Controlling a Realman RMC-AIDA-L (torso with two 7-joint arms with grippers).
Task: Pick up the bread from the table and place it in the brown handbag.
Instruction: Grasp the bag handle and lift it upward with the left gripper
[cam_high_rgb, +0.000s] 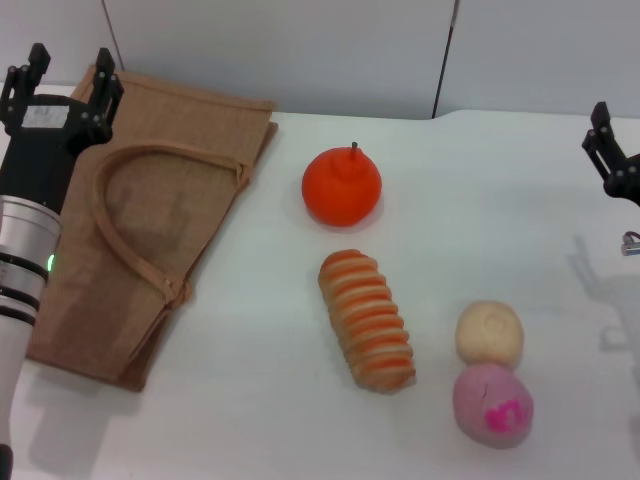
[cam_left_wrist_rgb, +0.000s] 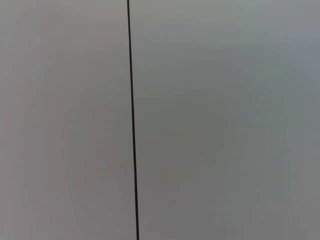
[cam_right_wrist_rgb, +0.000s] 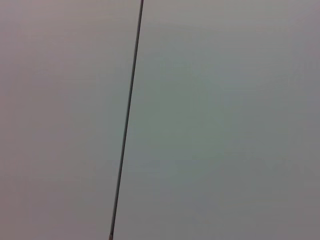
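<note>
The bread (cam_high_rgb: 367, 320), a ridged loaf with orange and cream stripes, lies on the white table (cam_high_rgb: 500, 200) near the middle, pointing toward me. The brown handbag (cam_high_rgb: 160, 220) lies flat on the table at the left, its loop handles spread over its body. My left gripper (cam_high_rgb: 70, 60) is open and empty, raised over the bag's far left corner. My right gripper (cam_high_rgb: 612, 150) is at the right edge of the head view, partly cut off and far from the bread. Both wrist views show only a grey wall with a dark seam.
An orange fruit (cam_high_rgb: 342, 187) sits just behind the bread. A small round beige bun (cam_high_rgb: 489, 333) and a pink ball (cam_high_rgb: 492, 404) lie to the bread's right, touching each other. A grey wall stands behind the table.
</note>
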